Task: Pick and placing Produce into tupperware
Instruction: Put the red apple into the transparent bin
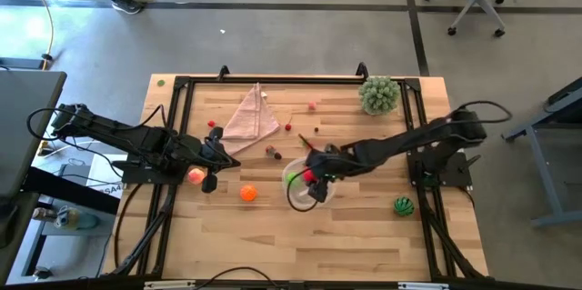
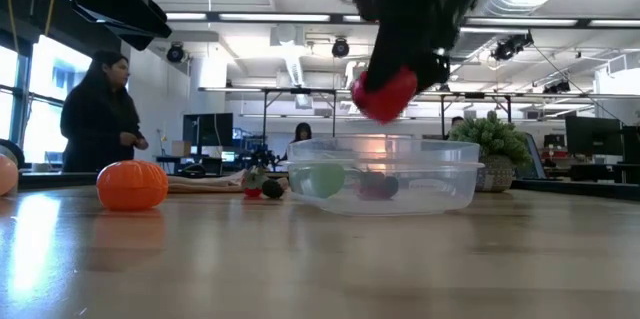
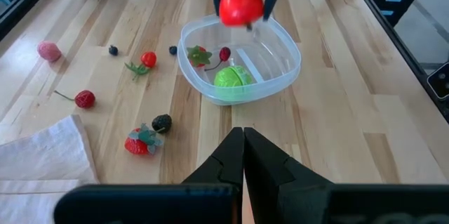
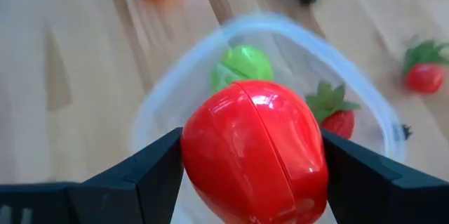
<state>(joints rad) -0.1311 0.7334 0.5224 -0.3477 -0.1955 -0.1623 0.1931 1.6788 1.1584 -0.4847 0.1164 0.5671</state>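
Right gripper fingers clamped on a glossy red apple-shaped toy, hanging just above the clear round-cornered plastic tub mid-worktop. Tub holds a green apple ball and a small strawberry. Left gripper fingers shut, empty, beside a pink peach; an orange lies near.

Tub open above — green apple, strawberry inside.
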